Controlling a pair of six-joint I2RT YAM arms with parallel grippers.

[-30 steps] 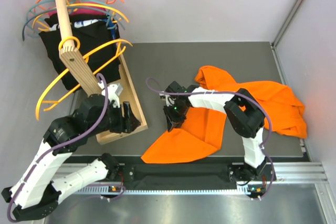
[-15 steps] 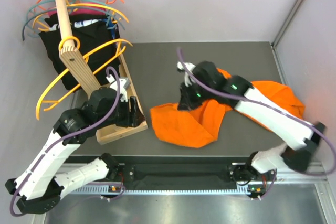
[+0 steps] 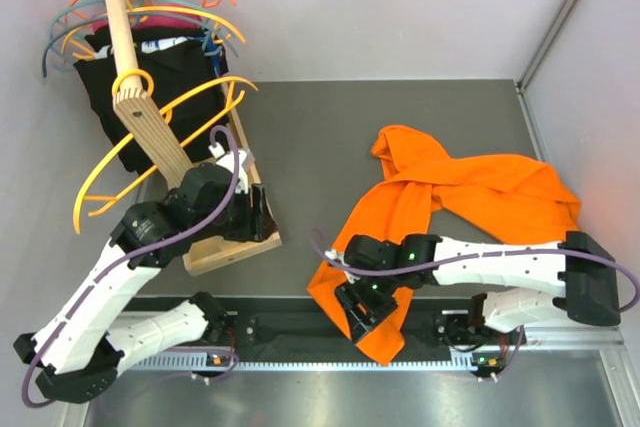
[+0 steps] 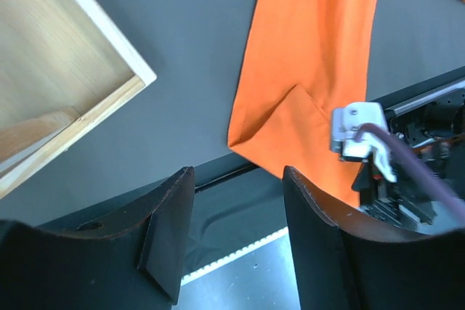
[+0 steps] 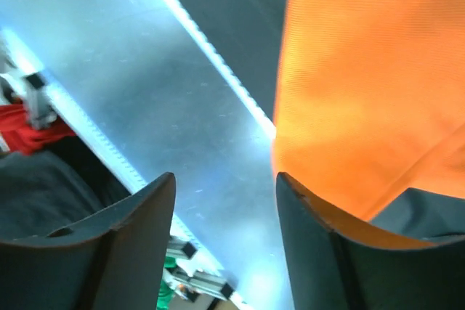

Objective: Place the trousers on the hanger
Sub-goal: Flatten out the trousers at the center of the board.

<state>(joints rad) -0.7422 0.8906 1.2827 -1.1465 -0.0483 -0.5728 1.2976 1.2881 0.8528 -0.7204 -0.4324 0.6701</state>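
On the grey counter (image 3: 400, 117) the trousers (image 3: 500, 197) sprawled right of centre. Left fingers (image 4: 167, 252) and right fingers (image 5: 123, 252) gaped wide, empty. Straightening looked underway; next, an arm must fetch the hanger (image 3: 200, 86), upper left.

The bright orange trousers (image 3: 500, 197) lie crumpled on the right of the dark table, one leg stretched toward the near edge, its end over the rail. The thin amber-yellow hanger (image 3: 215, 83) hangs tilted by its ring on the wooden pole.
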